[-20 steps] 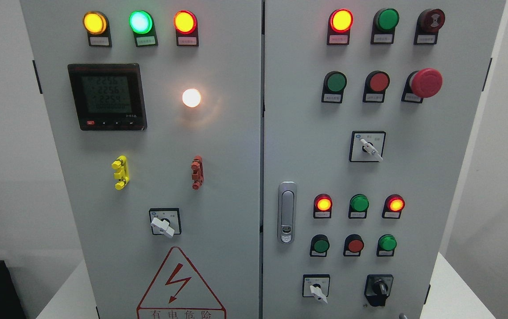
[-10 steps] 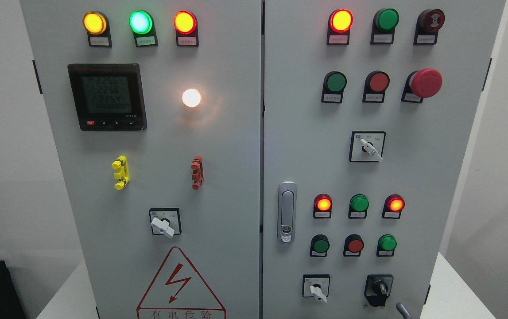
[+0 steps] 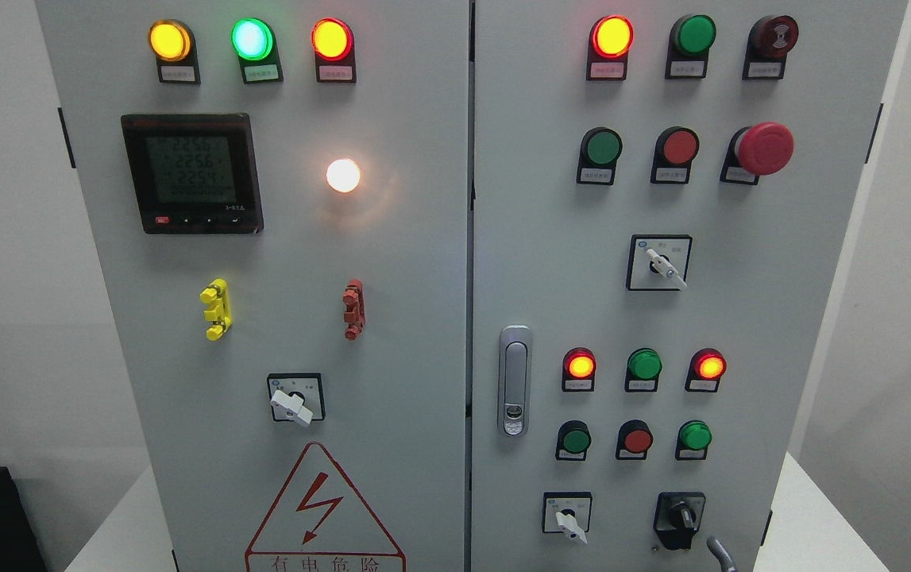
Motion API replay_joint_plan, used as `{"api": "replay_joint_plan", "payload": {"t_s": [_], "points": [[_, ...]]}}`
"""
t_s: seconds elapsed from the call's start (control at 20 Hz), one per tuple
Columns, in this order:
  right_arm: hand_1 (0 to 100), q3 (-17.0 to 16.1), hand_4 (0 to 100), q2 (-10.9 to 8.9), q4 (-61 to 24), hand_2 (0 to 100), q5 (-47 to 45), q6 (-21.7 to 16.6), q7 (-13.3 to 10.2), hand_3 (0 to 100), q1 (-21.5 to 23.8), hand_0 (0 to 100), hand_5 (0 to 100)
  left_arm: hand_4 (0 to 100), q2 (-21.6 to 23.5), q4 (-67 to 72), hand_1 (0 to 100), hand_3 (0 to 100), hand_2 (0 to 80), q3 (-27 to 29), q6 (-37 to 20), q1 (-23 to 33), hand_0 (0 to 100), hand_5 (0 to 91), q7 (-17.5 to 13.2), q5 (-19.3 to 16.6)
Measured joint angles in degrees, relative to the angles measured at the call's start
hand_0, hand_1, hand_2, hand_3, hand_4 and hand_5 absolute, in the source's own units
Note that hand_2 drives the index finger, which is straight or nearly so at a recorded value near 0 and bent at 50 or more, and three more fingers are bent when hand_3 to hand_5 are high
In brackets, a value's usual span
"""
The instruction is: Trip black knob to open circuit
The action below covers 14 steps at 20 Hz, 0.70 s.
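The black rotary knob (image 3: pixel 679 518) sits at the lower right of the right cabinet door (image 3: pixel 789 334), its handle roughly upright. A small grey tip of my right hand (image 3: pixel 719 554) pokes up at the bottom edge, just right of and below the knob, not touching it. Too little of the hand shows to tell its state. My left hand is out of view.
A white selector switch (image 3: pixel 568 520) is left of the knob, with rows of lit and unlit buttons (image 3: pixel 644 365) above. A door latch (image 3: pixel 514 381) and a red emergency button (image 3: pixel 765 148) are on the same door. The left door carries a meter (image 3: pixel 191 173) and a warning triangle (image 3: pixel 320 508).
The grey tip of my right hand has risen from the bottom edge and edged slightly left toward the black knob. The panel and the knob are unchanged.
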Motion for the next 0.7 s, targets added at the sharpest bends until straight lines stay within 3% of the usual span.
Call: {"api": "replay_joint_plan", "payload": {"t_s": [0.7], "points": [[12,1.56,100,0.00,0.48,6,0.00,0.53,0.00,100,-0.33,9,98,0,0.00,0.00,39,0,0.0,0.00,0.00,0.00,12,0.0,0.00,0.00]]}}
